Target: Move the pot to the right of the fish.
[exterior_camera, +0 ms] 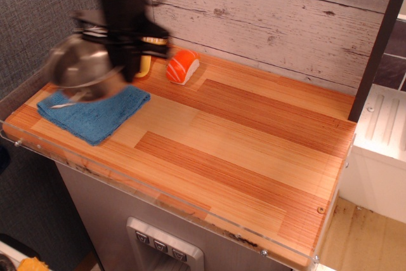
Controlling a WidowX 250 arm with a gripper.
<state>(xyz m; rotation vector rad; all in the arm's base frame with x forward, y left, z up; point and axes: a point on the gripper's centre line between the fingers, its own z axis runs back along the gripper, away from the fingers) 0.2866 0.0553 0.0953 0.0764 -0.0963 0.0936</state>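
Observation:
The shiny steel pot [79, 68] hangs tilted in the air above the blue cloth [94, 113] at the left end of the wooden counter; it is motion-blurred. My black gripper [125, 71] is shut on the pot's right rim and holds it up. The fish [183, 66], an orange-and-white sushi piece, lies near the back wall, to the right of the gripper and pot, apart from both.
A yellow-handled brush [147, 61] lies by the back wall, partly hidden behind the gripper. The wooden counter [254, 131] stretches to the right of the fish. A white plank wall [266, 17] stands behind; a dark post [377, 42] rises at the right.

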